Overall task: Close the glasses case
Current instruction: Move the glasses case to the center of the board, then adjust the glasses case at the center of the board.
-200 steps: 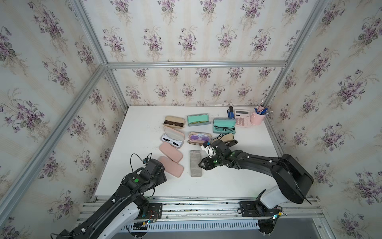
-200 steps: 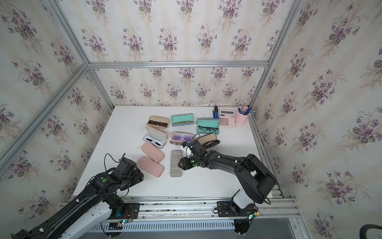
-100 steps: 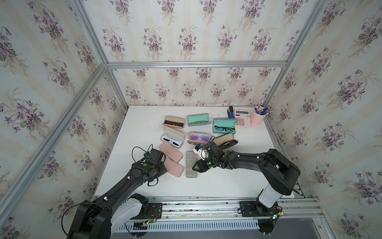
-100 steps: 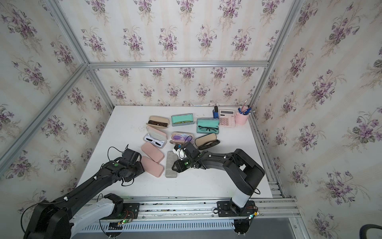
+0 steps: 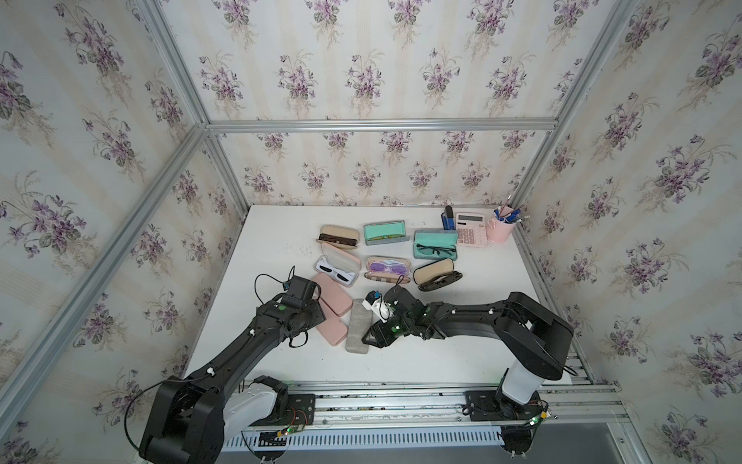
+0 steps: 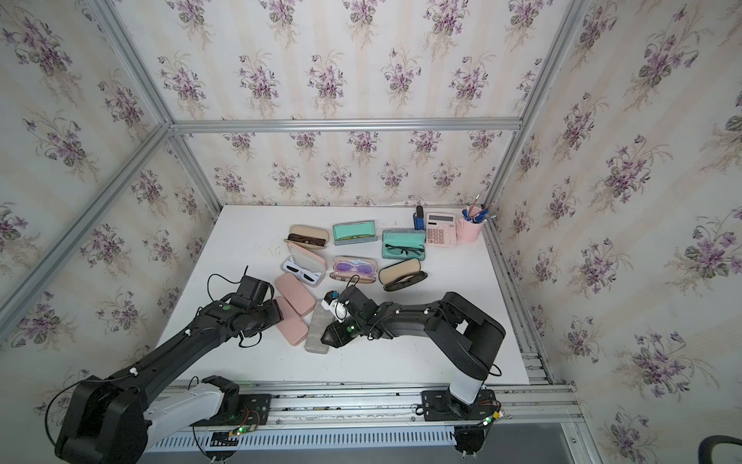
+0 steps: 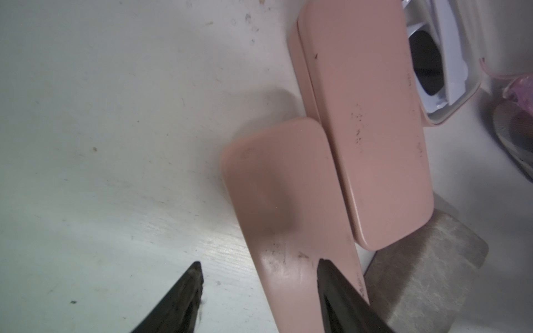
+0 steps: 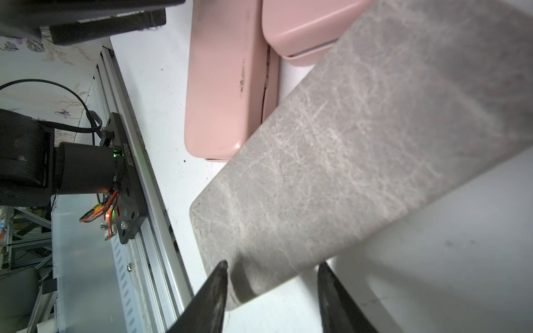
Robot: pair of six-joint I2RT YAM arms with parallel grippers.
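A closed grey glasses case (image 5: 357, 327) (image 8: 346, 144) lies near the table's front, beside two closed pink cases (image 5: 331, 293) (image 5: 332, 331). My right gripper (image 5: 370, 341) (image 8: 272, 263) is open at the grey case's near end; one finger sits at its corner and the other over bare table. My left gripper (image 5: 319, 317) (image 7: 259, 263) is open and low over the nearer pink case (image 7: 277, 187), one finger above it and one over the table. Neither holds anything. Farther back lie several open cases with glasses inside, such as the white-sunglasses case (image 5: 337, 270) and the purple-glasses case (image 6: 354, 270).
A pink calculator (image 5: 470, 229), a pink pen cup (image 5: 500, 229) and a blue stapler (image 5: 447, 219) stand at the back right. The metal rail (image 5: 401, 397) runs along the table's front edge, in front of the right gripper. Wallpapered walls enclose the white table (image 5: 281, 241).
The right gripper slid left and toward the front along the grey case, which shifted left toward the pink cases. The left arm reached forward over the nearer pink case.
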